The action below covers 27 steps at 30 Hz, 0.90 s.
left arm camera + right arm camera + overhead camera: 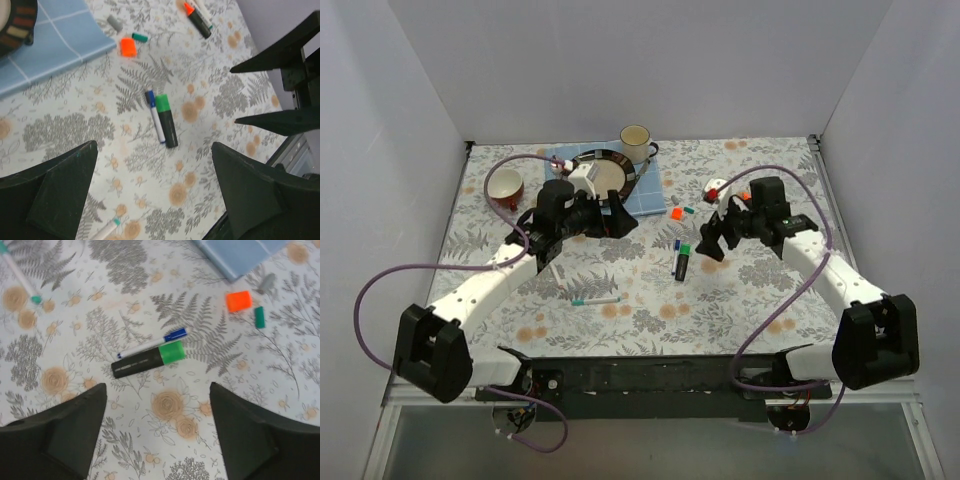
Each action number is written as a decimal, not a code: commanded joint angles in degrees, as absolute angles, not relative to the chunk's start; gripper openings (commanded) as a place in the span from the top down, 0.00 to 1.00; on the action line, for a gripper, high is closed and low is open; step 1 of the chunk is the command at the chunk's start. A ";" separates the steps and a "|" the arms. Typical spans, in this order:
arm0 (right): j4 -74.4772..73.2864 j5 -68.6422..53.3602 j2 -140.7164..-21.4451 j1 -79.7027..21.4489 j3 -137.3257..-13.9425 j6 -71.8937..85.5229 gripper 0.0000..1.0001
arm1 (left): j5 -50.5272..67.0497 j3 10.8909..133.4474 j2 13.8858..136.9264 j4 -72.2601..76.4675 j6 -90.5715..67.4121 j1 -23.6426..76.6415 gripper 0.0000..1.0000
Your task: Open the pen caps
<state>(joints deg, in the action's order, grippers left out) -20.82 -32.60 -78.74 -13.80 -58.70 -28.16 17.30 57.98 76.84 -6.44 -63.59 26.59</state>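
- Under both claws: floral table [650, 300]; left claw [154, 147] and right claw [157, 387] both stand wide apart, gripping nothing.
- Just ahead of the right claw's fingertips: black marker [135, 366], green cap [172, 352] on.
- Against its far side: slim white pen [142, 346], blue cap [176, 333] on.
- Farther ahead, to the right: loose orange cap [238, 300]; smaller teal cap [259, 317] just beside it, not touching.

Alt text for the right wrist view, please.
A black marker with a green cap lies mid-frame on the floral table, a slim blue-capped pen close beside it. A loose orange cap and a teal cap sit upper right. The right end effector stands open below.
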 commanded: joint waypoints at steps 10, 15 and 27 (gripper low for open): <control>-11.43 -19.45 -86.39 -25.22 -53.35 -7.05 0.23 | 9.41 42.28 58.72 -9.32 -55.90 26.63 0.02; -10.54 -1.98 -91.04 -29.88 -55.98 3.24 0.16 | 7.03 42.10 57.57 -9.40 -55.55 26.63 0.02; -11.86 5.79 -98.08 -32.96 -58.45 4.75 0.16 | 6.68 42.27 57.48 -9.93 -55.02 26.63 0.02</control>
